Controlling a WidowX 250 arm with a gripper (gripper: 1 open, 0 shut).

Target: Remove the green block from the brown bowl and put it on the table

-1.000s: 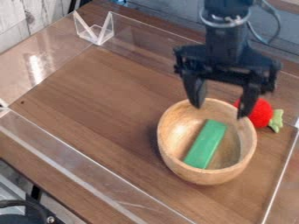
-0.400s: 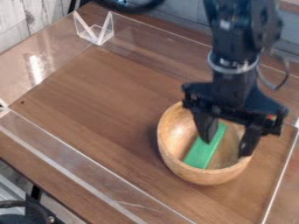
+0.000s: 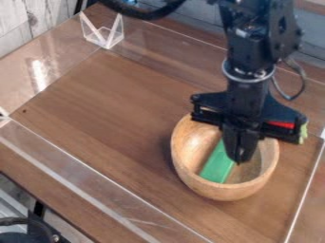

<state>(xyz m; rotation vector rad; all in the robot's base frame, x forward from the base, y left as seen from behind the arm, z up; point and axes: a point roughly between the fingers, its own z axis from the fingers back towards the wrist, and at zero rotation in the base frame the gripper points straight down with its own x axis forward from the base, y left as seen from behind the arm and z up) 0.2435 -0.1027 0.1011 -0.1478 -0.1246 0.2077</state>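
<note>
The gripper (image 3: 241, 152) is set nose-down inside the bowl (image 3: 181, 157), which lies toward 4 o'clock on the table (image 3: 114, 104). Its jaws are seen drawn narrow, all but together, at the 1 o'clock end of the green block (image 3: 218, 169). The block is found inside the bowl, lying slantwise from 7 o'clock to 1 o'clock across the bowl's floor, its upper end covered by the fingers. It is not raised clear of the wood, so a firm pinch cannot be confirmed from this view; only a closed pincer placed over the block, not around it, can be stated.

The step in hand is judged to be the grasp itself, with the removal not yet begun.

For the next move, the jaws should be opened, set astride the block and closed on it; then a straight lift is called for, high enough that the block's lower end is carried over the thick rim without catching it or dragging the bowl along. After that, a sideways carry toward 9 or 10 o'clock is suggested, where bare tabletop is seen, and there the block should be lowered flat before the jaws are parted.
</note>
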